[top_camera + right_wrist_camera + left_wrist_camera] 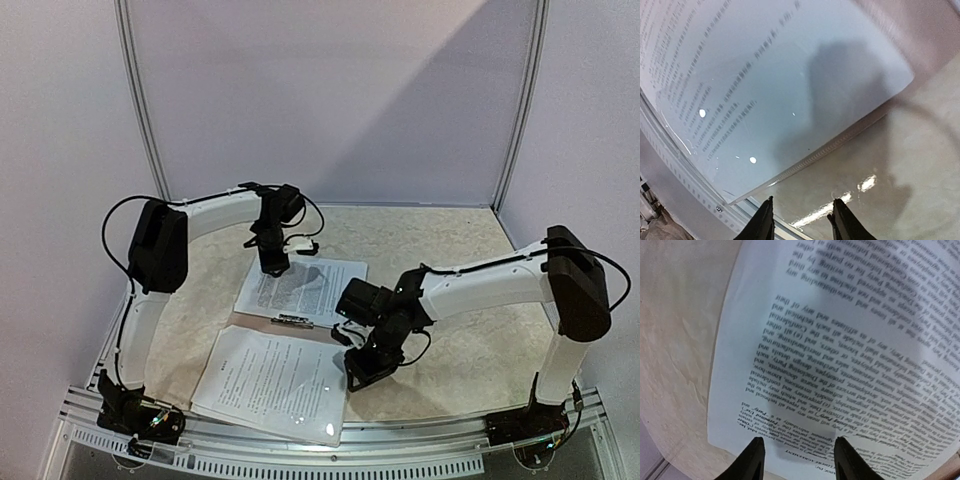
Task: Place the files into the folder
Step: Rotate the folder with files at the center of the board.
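Observation:
Two lots of files lie on the table. The far printed sheet (300,288) (840,340) lies flat. My left gripper (272,262) (800,456) stands open over its far left corner, nothing between the fingers. The near sheets (265,378) (740,90) look glossy, as if inside the folder (325,425), a see-through cover with a ribbed edge (840,142). My right gripper (362,372) (802,220) is open just off that edge at the middle of the right side, holding nothing. A small silver clip (290,319) lies between the two lots.
The beige marbled tabletop (450,350) is ringed by grey-white walls (330,90). A perforated metal rail (400,455) (675,165) runs along the near edge, close under the near sheets. Both arm bases sit at the near corners.

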Controlling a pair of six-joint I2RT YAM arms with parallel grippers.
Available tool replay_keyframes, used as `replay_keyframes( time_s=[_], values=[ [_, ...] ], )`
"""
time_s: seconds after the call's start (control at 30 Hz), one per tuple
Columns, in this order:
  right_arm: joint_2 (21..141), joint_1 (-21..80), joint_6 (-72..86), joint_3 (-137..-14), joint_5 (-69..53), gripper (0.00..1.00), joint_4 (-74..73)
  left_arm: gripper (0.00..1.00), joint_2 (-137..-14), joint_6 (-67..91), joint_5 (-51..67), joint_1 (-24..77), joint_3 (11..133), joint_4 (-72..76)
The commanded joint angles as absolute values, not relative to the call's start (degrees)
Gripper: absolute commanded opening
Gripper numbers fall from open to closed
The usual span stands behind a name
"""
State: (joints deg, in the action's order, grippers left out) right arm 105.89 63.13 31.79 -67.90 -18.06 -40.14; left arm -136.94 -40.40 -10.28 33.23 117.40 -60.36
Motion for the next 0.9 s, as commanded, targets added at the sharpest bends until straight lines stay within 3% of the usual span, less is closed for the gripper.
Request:
replay_keyframes(
  time_s=[0.0,0.2,0.47,0.63,0.87],
  values=[
    [104.3,62.6,23.5,-80.9,-8.2,0.42,-51.2,0.51,-132.3,-40.2,-9.6,31.6,120.1,-62.2],
    [119.6,62.6,2.8,-102.7,3.0,0.54,-56.0,0.59,-119.1,-35.5,-4.8,25.9,112.3,-66.4],
    [137.3,62.5,-10.9,-123.6,3.9,0.79,-48.3,0.62,-94.1,-36.6,-4.5,19.9,75.2,-66.1],
    [144.4,62.5,-13.8,-127.4,5.6,0.79,-45.8,0.62,-87.5,-34.8,-3.8,17.7,64.6,-65.6],
    [146.8,61.5,-10.4,-125.9,9.6,0.69,-44.7,0.62,-84.5,-33.2,1.3,17.7,62.9,-66.1]
  ],
)
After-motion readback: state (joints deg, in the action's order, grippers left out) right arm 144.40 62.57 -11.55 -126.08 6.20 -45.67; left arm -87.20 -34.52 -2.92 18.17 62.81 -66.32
